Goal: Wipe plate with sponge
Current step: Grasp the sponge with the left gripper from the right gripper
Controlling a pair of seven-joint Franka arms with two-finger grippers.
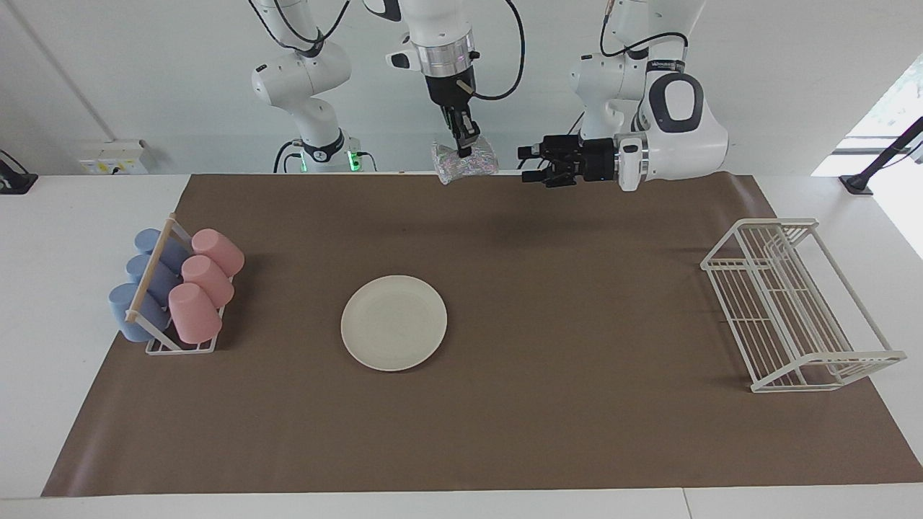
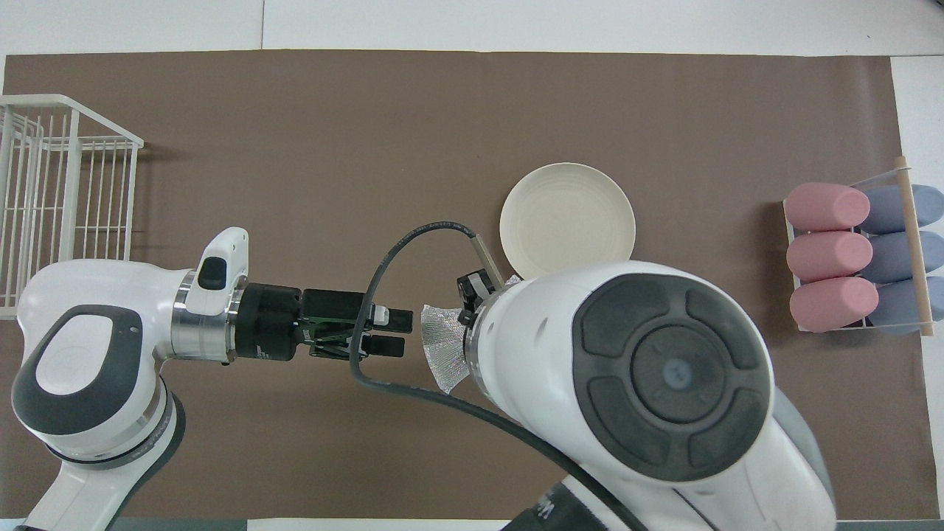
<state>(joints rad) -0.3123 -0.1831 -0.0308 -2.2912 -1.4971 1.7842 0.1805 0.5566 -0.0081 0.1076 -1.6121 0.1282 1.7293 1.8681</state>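
The fingers of our right gripper are pinched shut on the sponge, which hangs high in the air over the brown mat, well in from its edge at the robots' end of the bench, while the fingers of our left gripper stand open, pointing sideways at the sponge from just beside it. We read this as the carrying step, perhaps a handover (the open fingers are level with the sponge, not yet on it). The plate lies flat and bare on the mat, well apart from both grippers, toward the middle of the bench. Next we must either close the left fingers on the sponge or bring it down onto the plate and rub. A rack of pink and blue cups sits toward the right arm's end, a white wire dish rack toward the left arm's end; neither blocks the way down to the plate
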